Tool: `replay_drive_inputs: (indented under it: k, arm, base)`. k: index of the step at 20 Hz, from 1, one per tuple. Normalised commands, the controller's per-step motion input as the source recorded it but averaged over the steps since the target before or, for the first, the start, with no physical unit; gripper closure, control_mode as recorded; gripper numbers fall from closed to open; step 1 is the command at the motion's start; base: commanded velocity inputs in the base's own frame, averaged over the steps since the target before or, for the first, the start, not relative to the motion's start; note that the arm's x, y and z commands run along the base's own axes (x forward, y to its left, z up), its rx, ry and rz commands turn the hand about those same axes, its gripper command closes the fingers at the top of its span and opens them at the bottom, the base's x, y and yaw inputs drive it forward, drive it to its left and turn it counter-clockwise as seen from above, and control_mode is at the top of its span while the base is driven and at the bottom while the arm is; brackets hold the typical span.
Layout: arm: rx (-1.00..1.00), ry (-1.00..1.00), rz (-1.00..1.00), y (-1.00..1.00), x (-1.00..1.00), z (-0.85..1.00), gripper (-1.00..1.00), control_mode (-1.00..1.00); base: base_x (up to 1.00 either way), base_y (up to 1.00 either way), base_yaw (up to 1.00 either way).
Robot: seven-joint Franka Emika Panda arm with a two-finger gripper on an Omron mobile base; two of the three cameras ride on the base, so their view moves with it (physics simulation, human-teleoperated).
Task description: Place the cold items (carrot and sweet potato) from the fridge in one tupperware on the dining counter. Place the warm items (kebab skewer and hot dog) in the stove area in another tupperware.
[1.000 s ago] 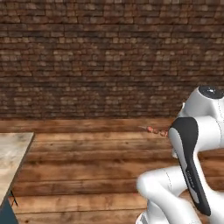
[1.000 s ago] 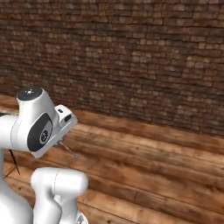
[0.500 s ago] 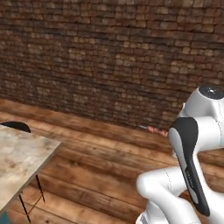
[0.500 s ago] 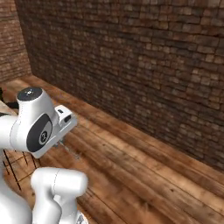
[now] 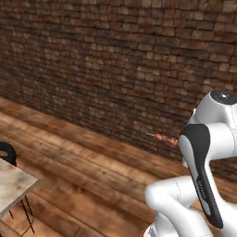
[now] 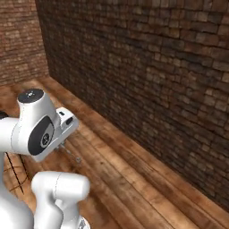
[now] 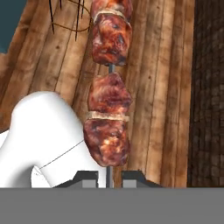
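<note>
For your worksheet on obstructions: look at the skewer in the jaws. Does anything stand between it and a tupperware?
No tupperware is in view, so that path cannot be judged. The kebab skewer is already in the gripper, its jaws closed on the stick, with nothing between them.

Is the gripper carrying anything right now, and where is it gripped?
Yes: the kebab skewer, held by the gripper at the bare metal stick just below the lowest meat chunk.

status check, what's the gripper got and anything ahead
Gripper shut on kebab skewer, meat chunks intact. Skewer pokes out past the arm toward the brick wall. Table corner low left, off the path.
</note>
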Motion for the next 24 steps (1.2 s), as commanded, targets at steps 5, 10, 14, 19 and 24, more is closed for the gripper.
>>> replay_drive_inputs:
  k: [5,10,14,19,24]
  arm:
    - [0.0,0.0,0.0,0.0,0.0,0.0,1.0,1.0]
    - [0.0,0.0,0.0,0.0,0.0,0.0,1.0,1.0]
    - [0.0,0.0,0.0,0.0,0.0,0.0,1.0,1.0]
    - [0.0,0.0,0.0,0.0,0.0,0.0,1.0,1.0]
    - [0.0,0.0,0.0,0.0,0.0,0.0,1.0,1.0]
  base:
    - [1.0,-0.53,0.35]
    - [1.0,-0.4,0.52]
    - [1.0,-0.02,0.55]
    - [1.0,-0.04,0.46]
    - [1.0,-0.45,0.49]
